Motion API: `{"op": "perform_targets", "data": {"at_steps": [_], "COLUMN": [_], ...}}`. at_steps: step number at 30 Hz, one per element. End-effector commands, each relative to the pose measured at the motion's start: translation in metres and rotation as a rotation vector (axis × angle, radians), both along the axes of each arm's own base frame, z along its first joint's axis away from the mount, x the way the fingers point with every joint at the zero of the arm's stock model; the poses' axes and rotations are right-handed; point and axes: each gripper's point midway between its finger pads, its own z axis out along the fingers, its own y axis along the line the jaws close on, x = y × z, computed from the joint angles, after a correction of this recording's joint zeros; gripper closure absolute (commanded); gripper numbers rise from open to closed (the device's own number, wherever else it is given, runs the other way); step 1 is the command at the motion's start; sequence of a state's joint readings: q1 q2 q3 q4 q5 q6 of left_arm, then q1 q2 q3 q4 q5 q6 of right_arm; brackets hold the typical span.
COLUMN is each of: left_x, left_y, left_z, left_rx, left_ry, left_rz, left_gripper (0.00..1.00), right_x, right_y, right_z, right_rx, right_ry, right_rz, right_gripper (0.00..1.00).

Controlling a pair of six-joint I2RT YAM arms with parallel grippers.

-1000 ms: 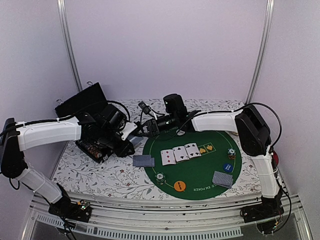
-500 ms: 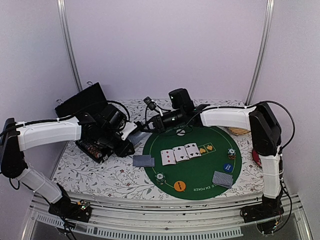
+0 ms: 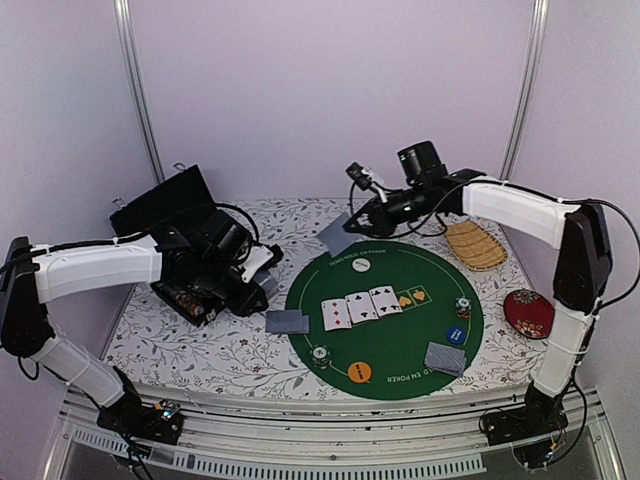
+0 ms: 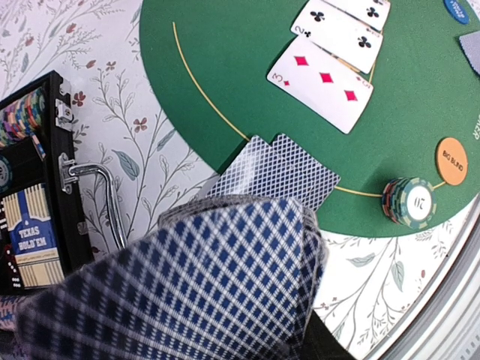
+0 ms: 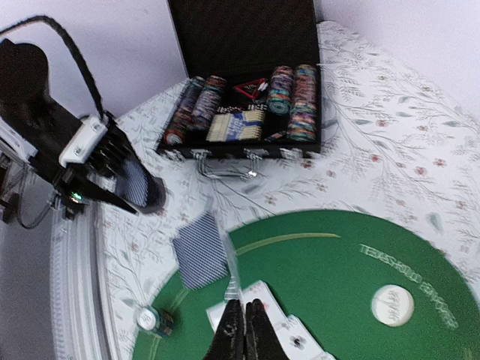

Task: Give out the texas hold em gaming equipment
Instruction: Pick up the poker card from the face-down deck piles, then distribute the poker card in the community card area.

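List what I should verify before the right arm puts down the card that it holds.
1. Right gripper grips one card: ok, jaws shut on it.
2. Left gripper holds the deck: ok.
3. Far edge of the green mat, by the white disc, free of cards: ok.
4. Near-left pair and near-right pair lie face down: ok.
5. Three face-up cards lie in a tidy row at the middle: ok.
6. Held card turned face down: ok.
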State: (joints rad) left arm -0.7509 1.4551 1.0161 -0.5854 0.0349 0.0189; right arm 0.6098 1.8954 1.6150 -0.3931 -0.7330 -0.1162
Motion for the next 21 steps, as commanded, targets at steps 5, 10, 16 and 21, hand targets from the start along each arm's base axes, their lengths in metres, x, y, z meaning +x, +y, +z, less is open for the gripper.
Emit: {"op": "perform_targets", "data": {"at_steps": [5,10,16,21], "left_x": [0.003,0.003,0.000,-0.003], "left_y": [-0.007,-0.007,0.000,0.004], "left_z": [0.006,0.007,0.008,0.009], "left_rx": [-0.021,-0.019,-0.005,-0.008], "left_ry": [-0.033,-0.036,-0.034,-0.038], "left_rz": [-0.027,-0.029,-0.009,-0.003], "left_gripper": [0.60,0.60,0.60,0.60], "right_x": [-0.044,-0.047,-0.043,-0.033], "right_y": [-0.145,-0.185,-0.196,-0.192], "right_z": [-0.074,-0.107,-0.141,-0.171], "right_rx": [-0.718,-0.941,-1.043,-1.062], "right_ry": [-0.424,-0.400,-0.296,-0.285], "right_rz": [0.298,0.379,0.458,0.507], "right_gripper": [0.99,0.99,0.99,0.98]}}
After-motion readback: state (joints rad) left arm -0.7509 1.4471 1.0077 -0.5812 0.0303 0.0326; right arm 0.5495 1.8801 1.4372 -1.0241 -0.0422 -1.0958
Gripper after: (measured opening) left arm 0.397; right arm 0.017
